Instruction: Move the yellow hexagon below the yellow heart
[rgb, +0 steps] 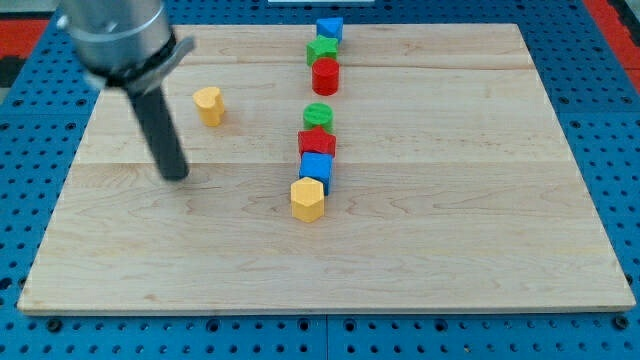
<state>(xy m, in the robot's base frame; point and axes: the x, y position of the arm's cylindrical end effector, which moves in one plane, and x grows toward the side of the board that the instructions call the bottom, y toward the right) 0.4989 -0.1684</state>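
Observation:
The yellow hexagon (308, 199) sits near the board's middle, at the bottom end of a column of blocks. The yellow heart (209, 104) stands alone toward the view's upper left. My tip (176, 174) rests on the board below and slightly left of the heart, and well to the left of the hexagon. It touches no block.
Above the hexagon stand a blue cube (316, 168), a red star (317, 143) and a green cylinder (318, 115). Farther up are a red cylinder (326, 75), a green star (322, 50) and a blue triangle (330, 28). The wooden board (480, 200) lies on a blue pegboard.

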